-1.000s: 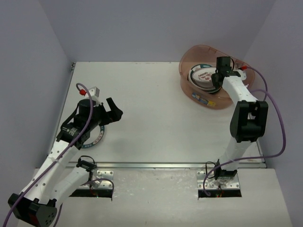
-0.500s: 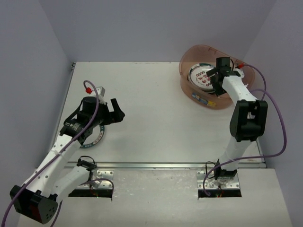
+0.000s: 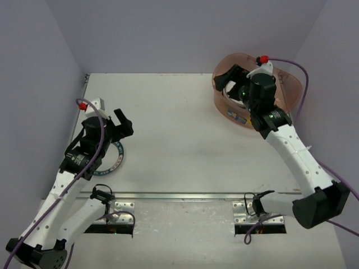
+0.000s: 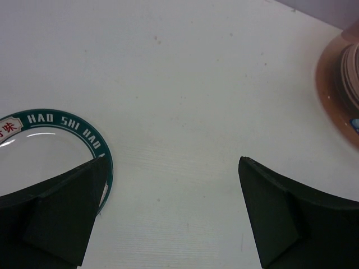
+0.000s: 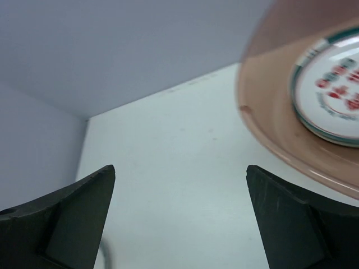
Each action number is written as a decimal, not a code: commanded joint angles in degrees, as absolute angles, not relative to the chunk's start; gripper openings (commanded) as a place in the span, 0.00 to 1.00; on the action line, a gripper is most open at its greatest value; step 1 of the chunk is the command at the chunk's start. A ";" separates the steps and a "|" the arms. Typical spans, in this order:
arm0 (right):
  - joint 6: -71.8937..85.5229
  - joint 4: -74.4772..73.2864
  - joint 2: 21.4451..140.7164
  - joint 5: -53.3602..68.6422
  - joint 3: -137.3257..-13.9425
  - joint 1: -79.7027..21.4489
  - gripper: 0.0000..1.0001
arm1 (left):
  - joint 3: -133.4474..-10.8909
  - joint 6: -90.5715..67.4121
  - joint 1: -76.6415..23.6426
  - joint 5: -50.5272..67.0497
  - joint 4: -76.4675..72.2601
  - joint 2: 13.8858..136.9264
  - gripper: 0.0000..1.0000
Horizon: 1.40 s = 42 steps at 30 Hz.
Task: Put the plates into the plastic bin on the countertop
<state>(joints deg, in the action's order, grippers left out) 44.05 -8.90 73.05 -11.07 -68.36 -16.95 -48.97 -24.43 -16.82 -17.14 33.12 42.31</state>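
Observation:
One plate point(image 4: 56, 120), white with a teal lettered rim, lies on the countertop point(image 3: 179, 134) at the left; in the top view this plate point(image 3: 118, 161) is half hidden under my left arm. My left gripper point(image 3: 124, 124) hangs open just past its far right edge with nothing between the fingers point(image 4: 173, 161). The pinkish plastic bin point(image 3: 242, 120) stands at the back right. In it lies a red-lettered, teal-rimmed plate point(image 5: 331, 89) on top of others. My right gripper point(image 3: 229, 81) is open and empty above the bin's left rim point(image 5: 269, 123), its fingers point(image 5: 179, 168) pointing out over the countertop.
Pale lavender walls point(image 3: 45, 84) close in the left, back and right sides. A metal strip point(image 3: 185, 195) runs along the near edge, with both arm bases in front of it. The right arm's purple cable point(image 3: 297, 73) loops over the bin.
My right gripper opened and let the red-lettered plate drop flat into the bin, then lifted and turned toward the bin's left rim. The left gripper drifted a little left.

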 commanded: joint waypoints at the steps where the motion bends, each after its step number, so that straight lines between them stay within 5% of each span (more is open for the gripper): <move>1: 34.98 -3.95 73.49 0.27 -66.82 -24.70 0.99 | -53.45 -24.87 -16.44 -20.24 30.23 38.49 1.00; 4: 37.26 -1.06 79.36 11.46 -64.52 -34.00 0.99 | -56.94 -24.70 -16.44 -19.16 30.41 37.35 1.00; 10: 45.21 10.32 100.94 14.22 -66.19 -49.06 0.99 | -61.82 -27.05 -16.44 -16.76 30.96 33.89 1.00; 23: 63.72 11.27 138.67 20.69 -91.73 -54.84 0.87 | -67.63 -29.79 -16.39 -11.82 36.52 33.66 1.00; 34: 71.38 -2.30 156.50 15.95 -113.02 -55.21 0.34 | -65.45 -27.46 -16.44 -8.96 39.49 36.43 1.00; 38: 70.05 -2.66 155.43 18.59 -114.75 -54.91 0.02 | -63.98 -26.07 -16.44 -10.45 40.65 36.79 1.00; 42: 67.82 2.31 142.54 19.25 -103.28 -53.29 0.00 | -61.61 -24.93 -16.44 -11.60 40.20 35.68 1.00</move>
